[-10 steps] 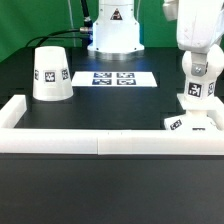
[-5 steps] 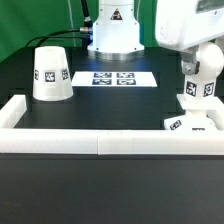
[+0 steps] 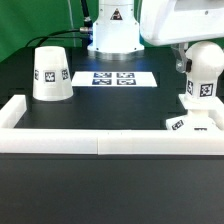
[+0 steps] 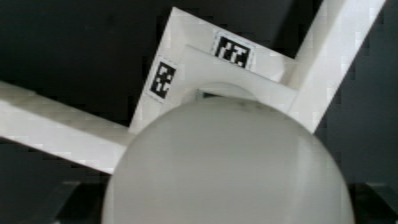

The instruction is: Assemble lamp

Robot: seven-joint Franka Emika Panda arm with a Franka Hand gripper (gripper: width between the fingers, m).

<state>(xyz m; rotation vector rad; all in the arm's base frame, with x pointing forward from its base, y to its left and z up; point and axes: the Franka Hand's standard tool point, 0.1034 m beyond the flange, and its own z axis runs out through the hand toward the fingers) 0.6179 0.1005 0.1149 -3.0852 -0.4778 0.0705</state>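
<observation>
The round-headed white bulb is at the exterior view's right, standing upright, with its lower end just over the small flat square base by the front wall strip. In the wrist view the bulb's head fills the frame close up, with the tagged base beyond it. My gripper is shut on the bulb, and a dark finger shows on each side of its head. The cone shade stands upright at the exterior view's left, untouched.
The white wall strip runs along the front with short returns at both ends. The marker board lies at the middle back, in front of the robot's base. My white arm hangs over the right side.
My gripper has turned, still over the bulb. The bulb has stayed in the same place. The shade and base have not moved.
</observation>
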